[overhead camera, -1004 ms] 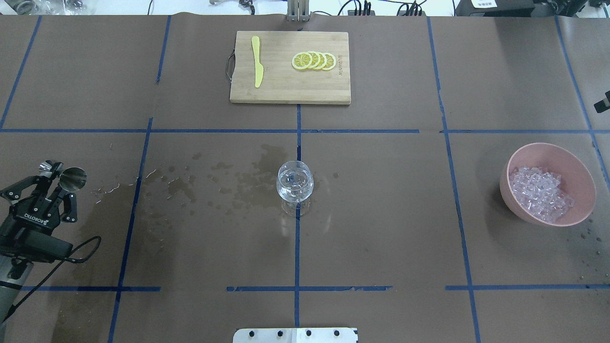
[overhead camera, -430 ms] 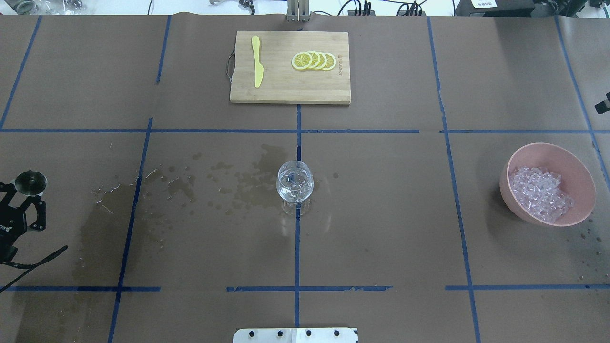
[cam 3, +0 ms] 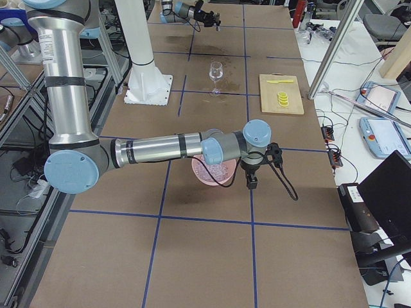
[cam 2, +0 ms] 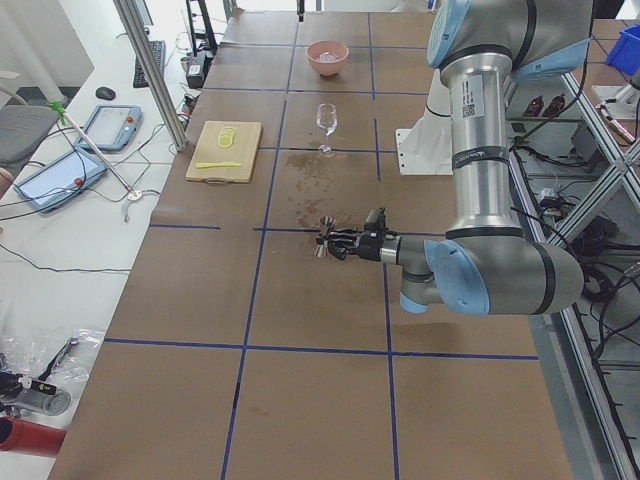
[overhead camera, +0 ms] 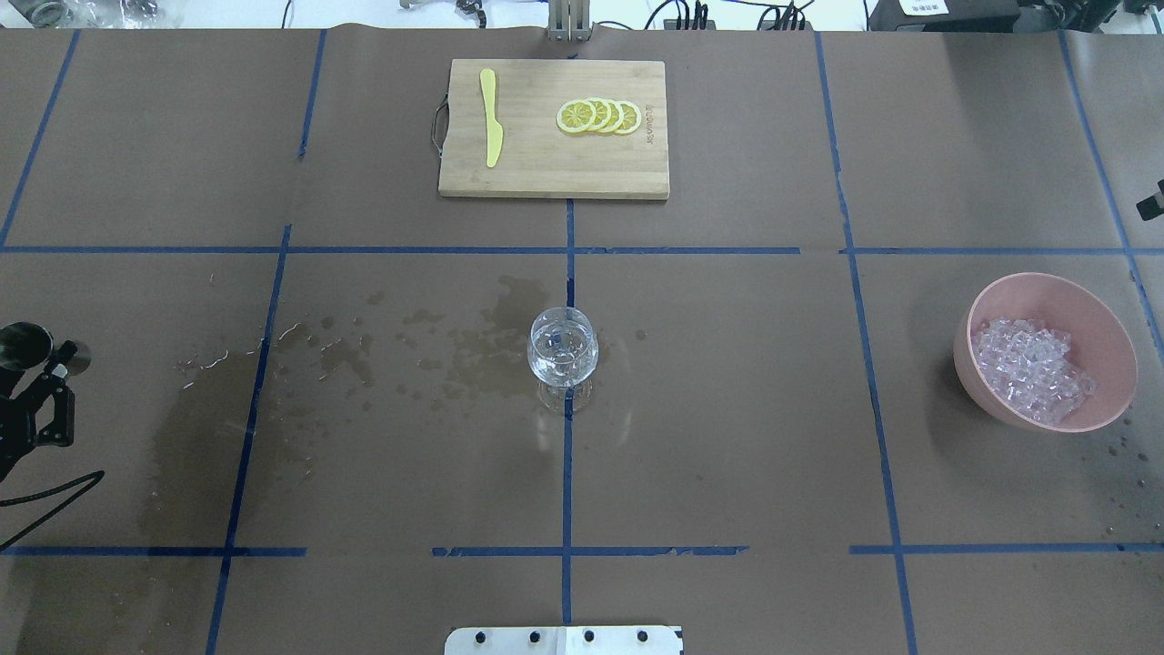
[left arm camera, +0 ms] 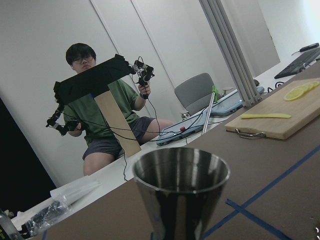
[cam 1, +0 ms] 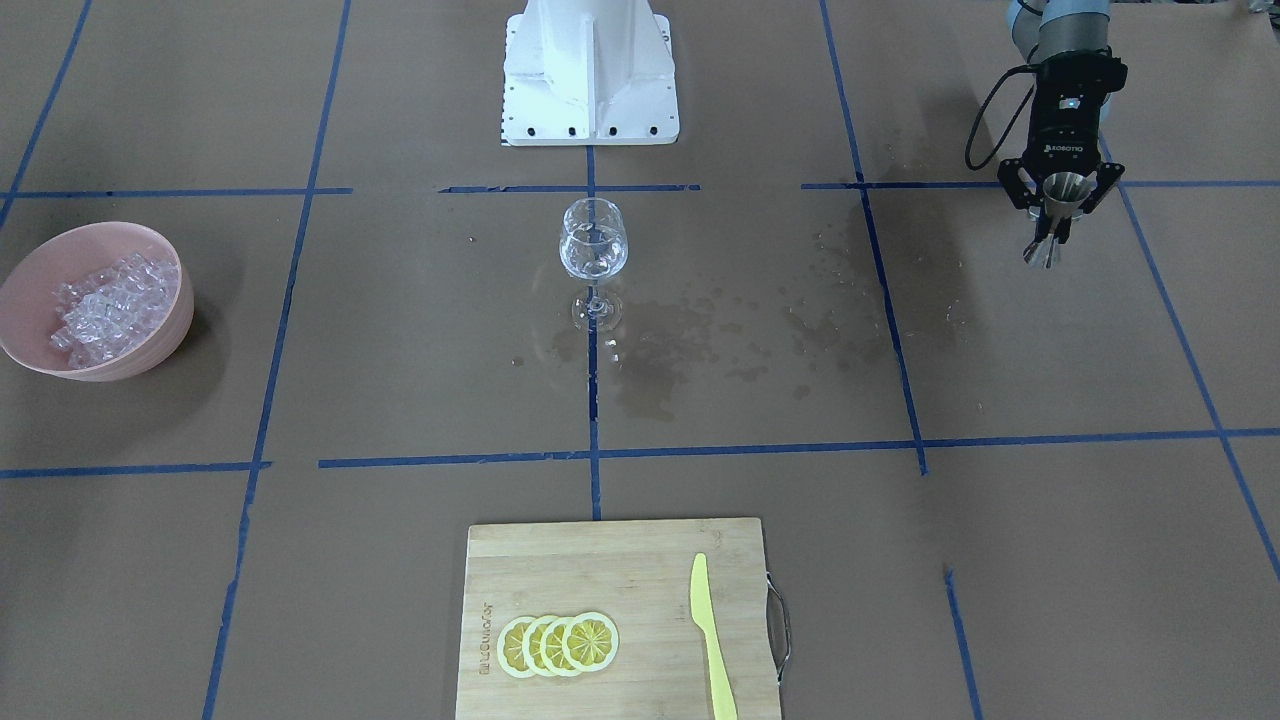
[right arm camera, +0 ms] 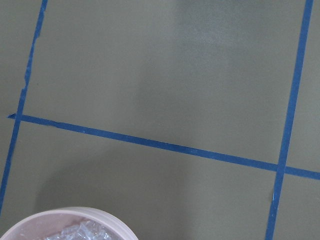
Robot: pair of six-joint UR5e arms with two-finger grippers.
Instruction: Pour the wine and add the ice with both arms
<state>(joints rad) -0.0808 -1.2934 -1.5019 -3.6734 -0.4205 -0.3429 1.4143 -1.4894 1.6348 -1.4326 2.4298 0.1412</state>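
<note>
left hand (cam 1: pixel 1058 203) upper right, front view: pinches steel jigger (cam 1: pixel 1066 187) | right hand (cam 3: pixel 251 181) just beside pink bowl (overhead camera: pixel 1055 300): cannot tell (fingers unclear) | wine (overhead camera: pixel 562 350): in glass (cam 1: pixel 593 240), centre of worktop (overhead camera: pixel 727 409) | ice (overhead camera: pixel 1032 368): heaped in bowl

Overhead edge cuts off my left gripper (overhead camera: pixel 45 377) and its jigger (overhead camera: pixel 25 344). My right gripper's (cam 3: pixel 251 183) jaws are too small to judge.
</note>
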